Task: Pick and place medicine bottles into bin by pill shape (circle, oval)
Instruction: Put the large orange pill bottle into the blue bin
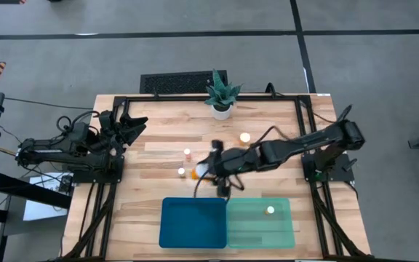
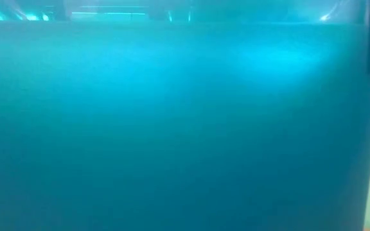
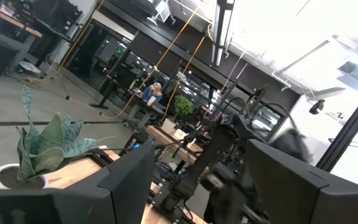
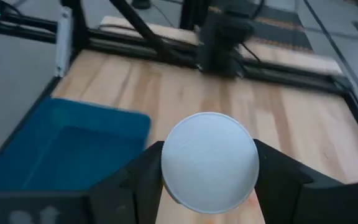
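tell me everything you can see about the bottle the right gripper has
The bottle shows mostly as a round white cap, seen end-on between the right gripper's two dark fingers, which flank it closely on both sides. A sliver of amber body peeks out below the cap. From above it sits mid-table as an orange and white spot at the gripper tip, over the wooden table, short of the blue bin.

Both my arms right now

My right arm (image 1: 297,145) is stretched way out across the table toward the middle, wrist high, and my right gripper (image 1: 204,169) has its two dark fingers (image 4: 138,180) on either side of a bottle (image 4: 210,163), its white cap filling the gap between them. My left arm (image 1: 57,154) is folded back at its own edge, left gripper (image 1: 133,127) spread wide with nothing in it.
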`<state>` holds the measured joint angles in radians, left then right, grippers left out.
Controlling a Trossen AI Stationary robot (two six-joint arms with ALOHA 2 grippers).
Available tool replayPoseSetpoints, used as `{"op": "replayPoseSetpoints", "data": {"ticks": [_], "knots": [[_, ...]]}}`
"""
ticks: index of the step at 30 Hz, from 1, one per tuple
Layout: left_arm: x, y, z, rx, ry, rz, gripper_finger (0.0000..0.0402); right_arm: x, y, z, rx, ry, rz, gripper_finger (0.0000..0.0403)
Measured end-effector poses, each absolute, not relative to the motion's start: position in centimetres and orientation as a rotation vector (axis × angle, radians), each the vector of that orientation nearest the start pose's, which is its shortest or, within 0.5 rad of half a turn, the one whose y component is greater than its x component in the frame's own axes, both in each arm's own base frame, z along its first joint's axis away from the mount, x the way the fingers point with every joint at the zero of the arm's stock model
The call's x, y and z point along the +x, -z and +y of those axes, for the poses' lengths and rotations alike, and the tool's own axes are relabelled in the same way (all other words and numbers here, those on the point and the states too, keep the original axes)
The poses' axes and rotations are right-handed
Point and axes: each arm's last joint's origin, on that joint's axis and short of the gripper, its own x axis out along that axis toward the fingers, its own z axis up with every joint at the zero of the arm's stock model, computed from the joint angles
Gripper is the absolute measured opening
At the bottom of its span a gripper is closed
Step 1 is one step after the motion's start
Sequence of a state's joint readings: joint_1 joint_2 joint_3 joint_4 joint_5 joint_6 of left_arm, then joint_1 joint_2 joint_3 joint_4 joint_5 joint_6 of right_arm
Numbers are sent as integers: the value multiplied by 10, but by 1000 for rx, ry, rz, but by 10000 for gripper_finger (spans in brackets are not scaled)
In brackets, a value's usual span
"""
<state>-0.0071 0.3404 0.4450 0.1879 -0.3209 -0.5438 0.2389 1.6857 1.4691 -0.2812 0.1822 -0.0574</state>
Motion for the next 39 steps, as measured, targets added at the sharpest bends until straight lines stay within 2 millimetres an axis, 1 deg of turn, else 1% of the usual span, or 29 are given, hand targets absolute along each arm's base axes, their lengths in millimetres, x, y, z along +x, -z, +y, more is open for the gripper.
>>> {"op": "replayPoseSetpoints", "data": {"ticks": [5,8,13,14,17,22,25,26,29,32,34,35,39], "knots": [[100,-304,8,-582,-228,-360,247,410,-317,117,-236,-135,482,222],[100,-302,8,-579,-233,-342,247,426,-309,129,-241,-179,486,223],[100,-302,8,-579,-232,-346,247,448,-294,140,-236,-205,494,223],[100,-302,8,-580,-232,-347,247,450,-291,142,-238,-209,503,223],[100,-303,8,-580,-228,-348,247,458,-273,147,-246,-215,538,223],[100,-303,8,-598,-195,-344,247,460,-243,160,-239,-229,636,223],[101,-303,7,-604,-172,-340,247,457,-231,168,-247,-243,690,223],[101,-303,7,-604,-172,-339,247,459,-229,171,-247,-247,680,223],[101,-303,7,-604,-171,-340,247,454,-220,178,-271,-253,732,224],[101,-303,7,-606,-171,-340,247,457,-211,183,-274,-252,731,224],[101,-303,7,-606,-171,-338,247,455,-203,184,-287,-251,771,224],[101,-303,7,-606,-172,-338,247,458,-200,185,-285,-249,764,224],[101,-303,7,-607,-171,-340,247,457,-194,183,-297,-226,793,223]]}}
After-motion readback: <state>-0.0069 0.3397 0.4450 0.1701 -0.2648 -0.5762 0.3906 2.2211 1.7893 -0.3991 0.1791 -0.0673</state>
